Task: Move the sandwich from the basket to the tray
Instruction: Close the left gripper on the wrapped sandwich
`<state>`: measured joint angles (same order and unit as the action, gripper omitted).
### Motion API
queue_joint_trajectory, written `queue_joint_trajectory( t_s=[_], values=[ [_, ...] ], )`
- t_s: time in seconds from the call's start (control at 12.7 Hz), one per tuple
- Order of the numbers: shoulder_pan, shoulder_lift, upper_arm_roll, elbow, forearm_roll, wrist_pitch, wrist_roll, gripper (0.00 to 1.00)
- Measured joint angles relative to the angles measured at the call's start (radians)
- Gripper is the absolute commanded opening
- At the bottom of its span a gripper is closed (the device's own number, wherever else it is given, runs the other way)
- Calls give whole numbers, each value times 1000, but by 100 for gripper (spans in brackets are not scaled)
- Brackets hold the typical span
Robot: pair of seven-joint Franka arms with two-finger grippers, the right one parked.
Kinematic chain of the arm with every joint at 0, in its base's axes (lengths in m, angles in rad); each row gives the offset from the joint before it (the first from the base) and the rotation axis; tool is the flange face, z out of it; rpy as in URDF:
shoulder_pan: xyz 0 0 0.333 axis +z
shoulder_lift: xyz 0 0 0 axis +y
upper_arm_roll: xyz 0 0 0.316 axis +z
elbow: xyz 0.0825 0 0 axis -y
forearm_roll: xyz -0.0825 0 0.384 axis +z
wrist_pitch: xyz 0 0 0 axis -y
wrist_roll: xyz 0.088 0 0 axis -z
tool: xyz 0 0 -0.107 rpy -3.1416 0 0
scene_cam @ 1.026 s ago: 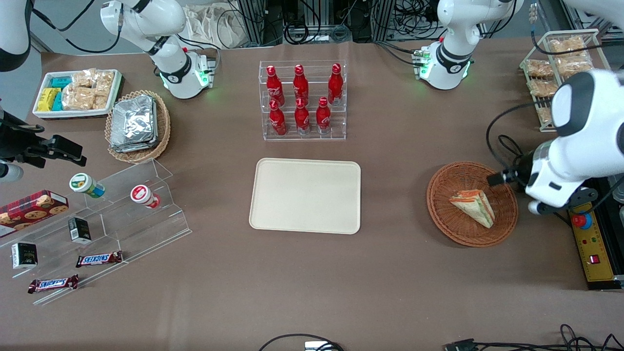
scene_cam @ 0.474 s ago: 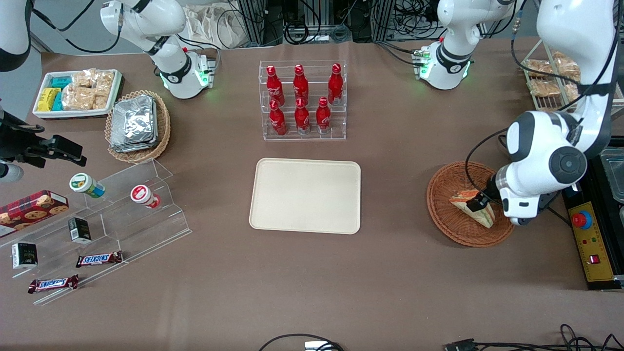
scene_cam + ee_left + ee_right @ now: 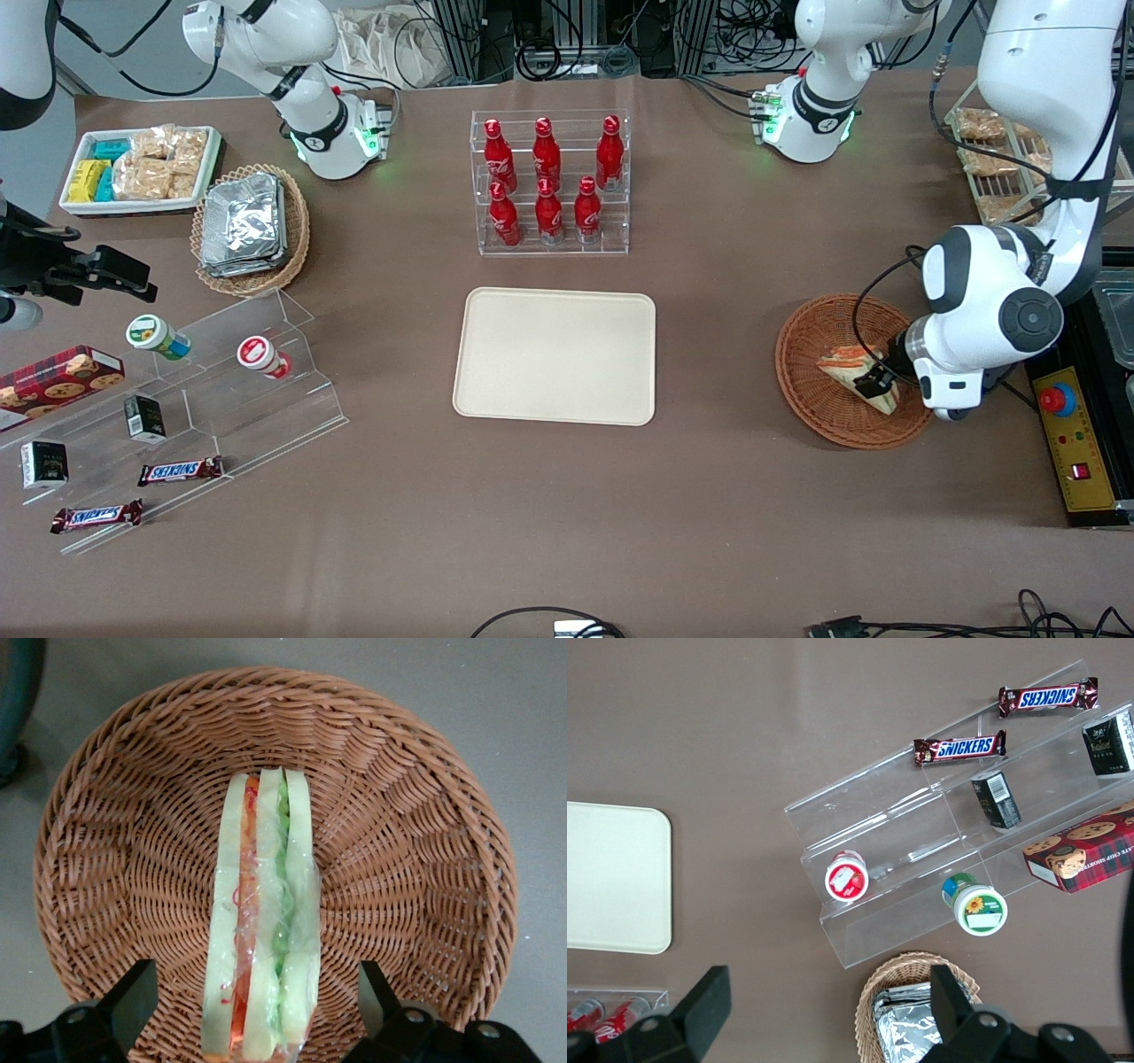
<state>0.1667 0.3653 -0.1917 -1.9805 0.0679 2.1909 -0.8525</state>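
Left wrist view: fingers (image 3: 133,1001) spread, straddling sandwich (image 3: 261,921) in basket (image 3: 416,859).

Legible text, by item:

1. Chocolate bar (image 3: 180,470), brown wrapper, on the clear acrylic stand (image 3: 190,399): "SNICKERS".
2. Second chocolate bar (image 3: 96,516), at 7 o'clock of the first: "SNICKERS". In the right wrist view both wrappers read the same (image 3: 959,747) (image 3: 1048,696).
3. Red plaid cookie box (image 3: 1085,849): "CHIP SHORTB…", partly readable along its edge.
4. Red bottles (image 3: 548,182) in the clear rack: white script logo, not readable.
5. Small black cartons (image 3: 144,418): print too small to read.
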Motion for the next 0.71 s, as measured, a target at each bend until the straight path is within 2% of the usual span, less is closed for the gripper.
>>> queue_joint_trajectory(
  t_s=[0.16, 0.32, 0.39, 0.55, 0.63, 0.71],
  values=[
    [0, 17, 9, 0, 2, 16, 0, 100],
    [0, 31, 13, 0, 3, 28, 0, 84],
    [0, 39, 13, 0, 4, 46, 0, 66],
    [-1, 58, 12, 0, 9, 74, 3, 17],
    [-3, 65, 10, 0, 10, 77, 8, 1],
    [-5, 69, 8, 0, 11, 77, 23, 0]
  ],
)
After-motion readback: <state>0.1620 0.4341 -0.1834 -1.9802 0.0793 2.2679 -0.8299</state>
